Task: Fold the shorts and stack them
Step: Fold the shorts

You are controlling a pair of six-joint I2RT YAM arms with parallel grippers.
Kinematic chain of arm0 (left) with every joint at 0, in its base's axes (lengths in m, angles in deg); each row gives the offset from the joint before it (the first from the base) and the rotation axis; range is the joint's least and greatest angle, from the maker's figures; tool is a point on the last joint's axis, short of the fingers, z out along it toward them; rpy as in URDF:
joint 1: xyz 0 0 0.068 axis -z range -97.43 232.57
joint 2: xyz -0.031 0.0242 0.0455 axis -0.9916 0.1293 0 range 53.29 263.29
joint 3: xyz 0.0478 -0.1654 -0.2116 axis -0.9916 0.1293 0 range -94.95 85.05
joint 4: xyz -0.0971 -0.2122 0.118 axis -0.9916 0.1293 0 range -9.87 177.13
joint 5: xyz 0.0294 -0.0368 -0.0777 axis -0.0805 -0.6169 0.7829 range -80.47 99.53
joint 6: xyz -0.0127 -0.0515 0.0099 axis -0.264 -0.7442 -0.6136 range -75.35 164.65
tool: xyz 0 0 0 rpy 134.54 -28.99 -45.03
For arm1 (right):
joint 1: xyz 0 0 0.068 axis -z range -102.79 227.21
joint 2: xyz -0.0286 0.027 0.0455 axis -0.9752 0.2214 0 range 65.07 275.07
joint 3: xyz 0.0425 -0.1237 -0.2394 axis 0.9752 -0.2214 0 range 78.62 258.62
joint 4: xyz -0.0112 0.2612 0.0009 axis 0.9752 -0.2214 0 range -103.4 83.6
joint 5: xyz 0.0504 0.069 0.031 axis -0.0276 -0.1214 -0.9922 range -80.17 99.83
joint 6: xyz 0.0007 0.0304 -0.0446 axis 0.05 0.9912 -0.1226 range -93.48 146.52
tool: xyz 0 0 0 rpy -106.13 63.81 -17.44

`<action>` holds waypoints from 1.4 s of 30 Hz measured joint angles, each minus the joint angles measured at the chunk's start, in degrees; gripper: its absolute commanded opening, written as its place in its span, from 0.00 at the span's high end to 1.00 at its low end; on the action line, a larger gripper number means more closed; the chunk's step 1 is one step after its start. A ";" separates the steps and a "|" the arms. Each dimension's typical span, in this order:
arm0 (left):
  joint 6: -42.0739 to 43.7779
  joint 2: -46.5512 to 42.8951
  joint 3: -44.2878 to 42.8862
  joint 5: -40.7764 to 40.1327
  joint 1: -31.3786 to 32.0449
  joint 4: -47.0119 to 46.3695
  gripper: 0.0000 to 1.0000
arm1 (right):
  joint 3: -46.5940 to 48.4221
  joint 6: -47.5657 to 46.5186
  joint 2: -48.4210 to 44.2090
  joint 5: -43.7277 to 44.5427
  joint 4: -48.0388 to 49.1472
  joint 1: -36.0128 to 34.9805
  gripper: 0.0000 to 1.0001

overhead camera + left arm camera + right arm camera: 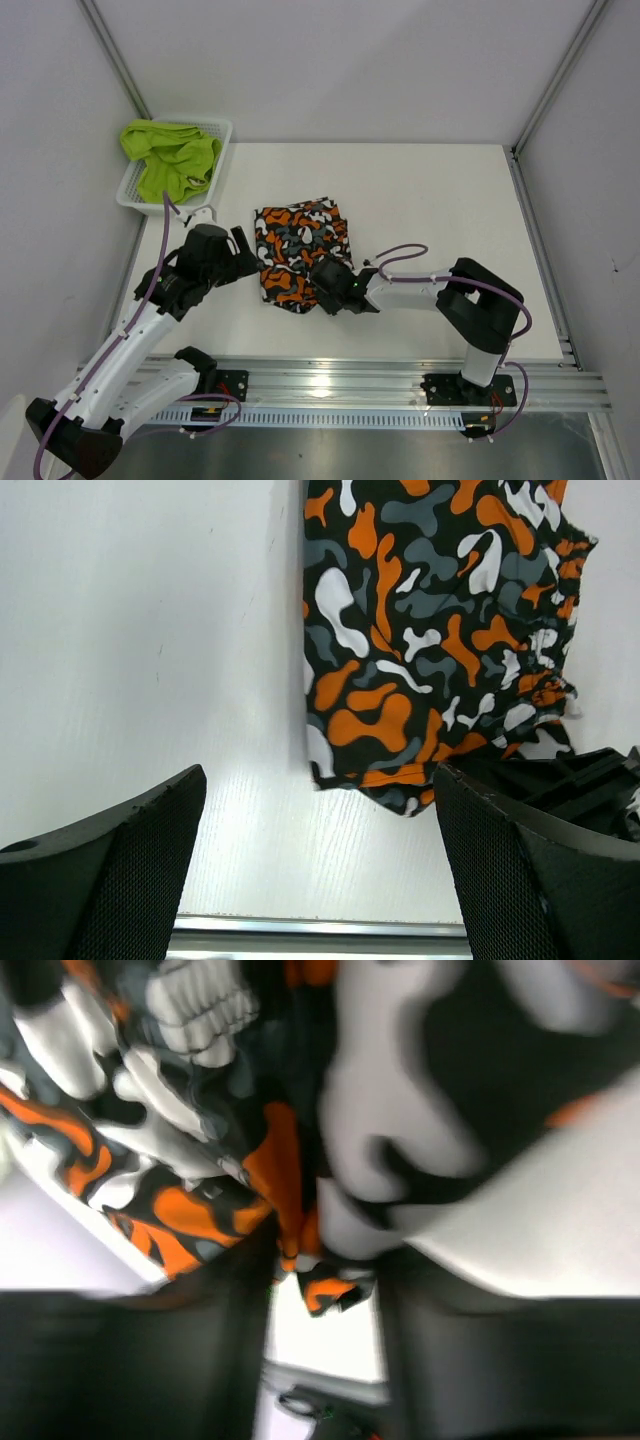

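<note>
– Where are the 2 shorts?

– The camouflage shorts lie flat on the white table, near the middle, between the 2 arms. The green shorts sit crumpled in the white mesh basket at the far left corner, close to the left arm.

– What is the left gripper doing?

– It hangs over bare table just beside the left edge of the camouflage shorts. Its fingers are spread wide and touch no cloth. The near left corner of the shorts lies just ahead of the gap between them.

– And the right gripper?

– It is down at the near right corner of the camouflage shorts. The right wrist view is blurred, but the 2 dark fingers stand close together with a bunched fold of orange and black cloth pinched between their tips. The rest of the cloth fills that view just beyond them.
</note>
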 measured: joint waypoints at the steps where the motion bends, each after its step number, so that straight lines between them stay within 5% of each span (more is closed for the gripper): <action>1: 0.11 -0.02 0.00 -0.04 0.00 -0.02 0.05 | -0.79 -1.07 -0.28 0.07 0.33 0.94 0.77; 2: 0.15 0.00 0.02 -0.04 0.00 -0.02 0.05 | -1.64 -2.80 -0.57 -0.02 0.33 2.08 0.95; 4: 0.15 0.13 0.02 -0.02 0.00 -0.07 0.05 | -2.78 -6.73 -1.49 -0.57 -0.15 4.48 1.00; 10: 0.02 1.11 1.79 0.87 0.00 -3.08 0.05 | -4.44 -33.46 -7.50 -3.04 -5.01 16.59 0.91; 13: -0.55 2.19 4.20 2.49 -0.02 -5.73 0.04 | -4.72 -49.44 -10.25 -4.68 -6.49 22.80 0.52; 14: -0.81 2.73 4.98 3.10 -0.02 -6.86 0.04 | -4.48 -54.45 -10.78 -5.16 -7.41 24.81 0.23; 16: -1.55 4.17 6.69 3.91 -0.02 -9.92 0.03 | -2.69 -62.34 -10.80 -4.37 -10.38 28.44 0.11; 20: -2.93 8.59 8.79 4.70 -0.04 -16.72 0.02 | 4.15 -72.06 -9.27 0.22 -15.58 32.41 0.07; 29: 0.04 30.51 -1.57 7.10 -1.38 -30.14 0.03 | 2.27 -74.58 -12.09 -10.56 -10.08 38.18 0.01; 39: 7.78 47.80 -13.16 17.66 -10.82 -36.76 0.05 | -4.35 -66.71 -14.56 -12.17 -5.86 30.71 0.01; 42: 10.75 51.71 -15.91 19.69 -10.73 -35.91 0.06 | -4.37 -65.55 -13.16 -12.20 -4.00 30.08 0.08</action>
